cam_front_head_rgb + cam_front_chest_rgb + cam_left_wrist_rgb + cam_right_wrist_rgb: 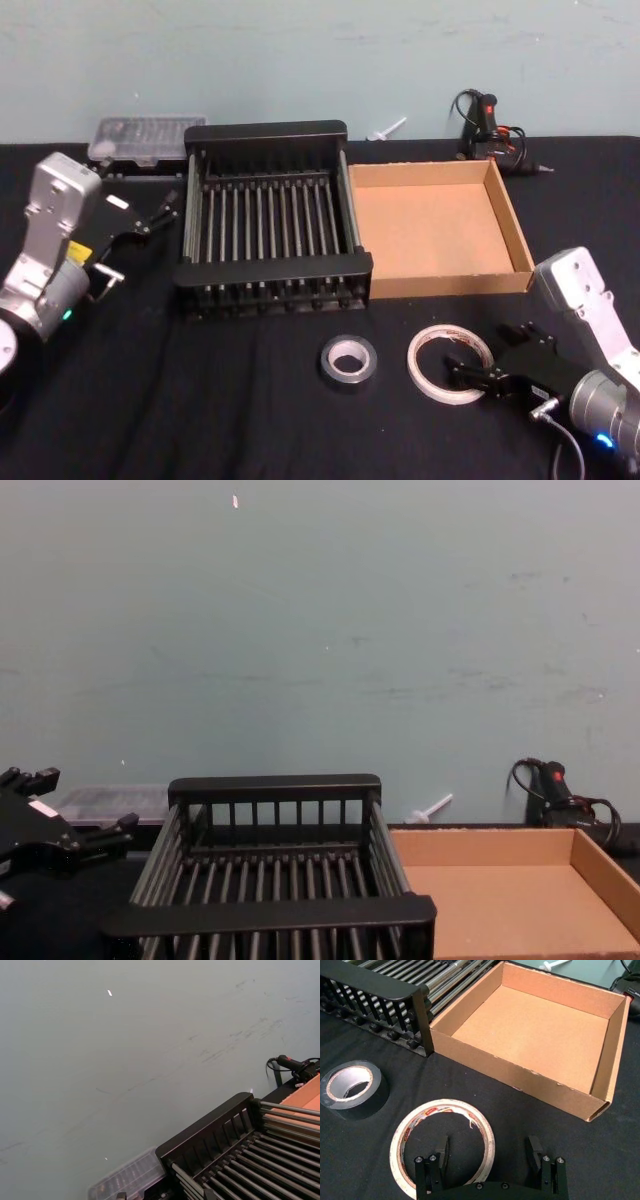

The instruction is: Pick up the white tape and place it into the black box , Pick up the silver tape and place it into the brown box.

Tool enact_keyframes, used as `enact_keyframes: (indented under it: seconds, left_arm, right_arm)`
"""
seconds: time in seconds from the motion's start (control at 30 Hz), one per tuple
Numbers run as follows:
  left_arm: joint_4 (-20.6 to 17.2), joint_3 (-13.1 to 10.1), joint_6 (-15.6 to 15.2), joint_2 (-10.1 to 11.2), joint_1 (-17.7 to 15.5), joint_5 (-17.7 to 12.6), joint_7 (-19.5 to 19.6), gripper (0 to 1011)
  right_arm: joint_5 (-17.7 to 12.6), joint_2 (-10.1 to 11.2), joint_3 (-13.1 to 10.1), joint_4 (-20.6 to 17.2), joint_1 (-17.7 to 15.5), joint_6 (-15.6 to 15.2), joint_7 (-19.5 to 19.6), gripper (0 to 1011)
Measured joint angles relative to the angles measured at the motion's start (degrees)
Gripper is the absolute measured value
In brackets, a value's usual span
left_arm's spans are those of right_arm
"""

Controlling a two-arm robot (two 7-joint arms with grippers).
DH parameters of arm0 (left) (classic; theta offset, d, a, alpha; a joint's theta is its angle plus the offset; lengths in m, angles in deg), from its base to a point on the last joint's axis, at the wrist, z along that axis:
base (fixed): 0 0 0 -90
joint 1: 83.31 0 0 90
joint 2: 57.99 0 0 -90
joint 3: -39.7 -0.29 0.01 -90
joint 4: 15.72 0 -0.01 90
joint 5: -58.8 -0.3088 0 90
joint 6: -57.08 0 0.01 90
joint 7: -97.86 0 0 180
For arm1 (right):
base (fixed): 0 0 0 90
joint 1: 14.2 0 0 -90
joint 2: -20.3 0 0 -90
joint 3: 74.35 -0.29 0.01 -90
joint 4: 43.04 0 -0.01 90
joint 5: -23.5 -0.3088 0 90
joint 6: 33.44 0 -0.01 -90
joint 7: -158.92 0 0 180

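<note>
The white tape (432, 338) (442, 1105) lies flat on the black cloth in front of the brown box (430, 225) (535, 1035). My right gripper (480, 356) (488, 1153) is low at the roll's near right side and open. One finger sits inside the ring and the other outside, with the band between them. The silver tape (349, 380) (376, 1091) lies to the left of the white roll, apart from it. The black box (275, 268) (275, 788) stands left of the brown box and holds nothing. My left gripper (165, 212) (85, 805) hangs open beside the black box's left wall.
A clear plastic case (145, 140) lies behind the black box at the back left. A black tool with red and black cables (490, 125) sits behind the brown box, and a small white object (387, 129) lies to the left of the tool. A pale green wall (320, 630) closes the table's far edge.
</note>
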Motion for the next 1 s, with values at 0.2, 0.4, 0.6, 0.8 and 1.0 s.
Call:
enact_keyframes:
  seconds: [0.2,0.4,0.6,0.8,1.0]
  left_arm:
    - [0.00,0.00,0.00,0.00,0.00,0.00,0.00,1001]
    - [0.00,0.00,0.00,0.00,0.00,0.00,0.00,1001]
    - [0.00,0.00,0.00,0.00,0.00,0.00,0.00,1001]
    - [0.00,0.00,0.00,0.00,0.00,0.00,0.00,1001]
    - [0.00,0.00,0.00,0.00,0.00,0.00,0.00,1001]
  right_arm:
    - [-0.05,0.05,0.06,0.00,0.01,0.00,0.04,1002]
    - [-0.10,0.08,0.10,0.00,0.04,0.00,0.09,941]
    - [-0.13,0.11,0.14,0.00,0.04,0.02,0.12,798]
    - [-0.18,0.14,0.15,0.00,0.04,0.04,0.15,606]
    - [-0.21,0.14,0.15,-0.01,0.04,0.06,0.18,399]
